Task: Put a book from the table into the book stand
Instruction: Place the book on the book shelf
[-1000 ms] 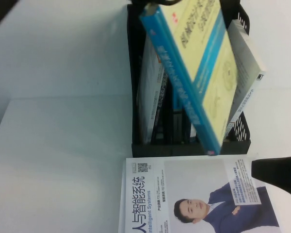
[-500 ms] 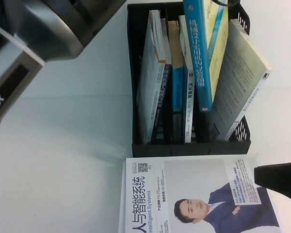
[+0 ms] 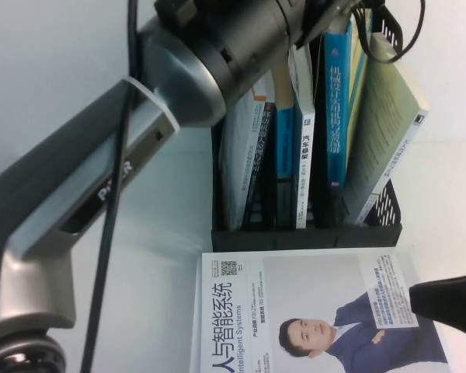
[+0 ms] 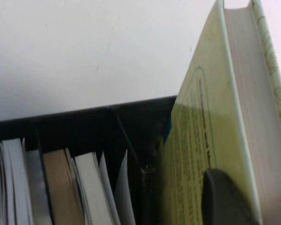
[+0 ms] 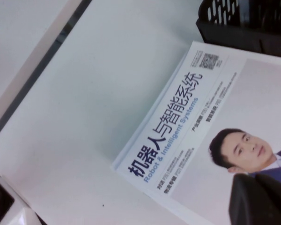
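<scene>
Black book stand point(image 3: 303, 233): left gripper point(image 4: 225, 199) clamps book point(image 3: 338, 109); right gripper point(image 3: 450, 299) over portrait book point(image 3: 311, 311), fingers unclear.

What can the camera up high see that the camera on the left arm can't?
Only the high view shows the white portrait book lying on the table, the parked right tool at its edge, and the left arm reaching to the stand. Only the left wrist view shows the yellow-green book's page edges and a dark pad of the left tool pressed on its cover. Both show that book upright in the black book stand.
</scene>
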Motion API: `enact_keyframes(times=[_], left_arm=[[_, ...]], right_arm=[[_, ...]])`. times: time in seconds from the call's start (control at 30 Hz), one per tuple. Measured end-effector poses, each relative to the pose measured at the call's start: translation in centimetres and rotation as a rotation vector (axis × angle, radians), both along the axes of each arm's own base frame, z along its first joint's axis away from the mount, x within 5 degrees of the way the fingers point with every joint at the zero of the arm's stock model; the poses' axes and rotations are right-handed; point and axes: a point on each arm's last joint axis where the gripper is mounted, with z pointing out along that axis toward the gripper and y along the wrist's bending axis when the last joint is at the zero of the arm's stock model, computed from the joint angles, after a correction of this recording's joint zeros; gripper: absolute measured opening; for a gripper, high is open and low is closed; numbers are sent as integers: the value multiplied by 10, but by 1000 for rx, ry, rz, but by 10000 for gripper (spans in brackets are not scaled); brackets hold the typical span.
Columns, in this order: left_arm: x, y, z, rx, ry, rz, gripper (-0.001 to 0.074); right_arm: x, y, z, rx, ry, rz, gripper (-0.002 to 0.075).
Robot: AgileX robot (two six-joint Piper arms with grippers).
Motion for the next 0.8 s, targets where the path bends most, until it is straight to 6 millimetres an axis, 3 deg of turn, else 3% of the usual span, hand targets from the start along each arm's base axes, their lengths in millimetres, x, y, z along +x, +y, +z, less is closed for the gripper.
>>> enact_keyframes(times=[0.1, 0.6, 0.8], left_arm=[[9, -9, -15, 28, 3, -2, 194], [15, -24, -25, 2, -2, -70, 199], [5, -42, -21, -53, -25, -193, 272]], right_arm=[[-2, -1, -2, -32, 7, 25, -3], [-4, -3, -8, -91, 13, 51, -3], [-4, -3, -8, -95, 11, 52, -3]])
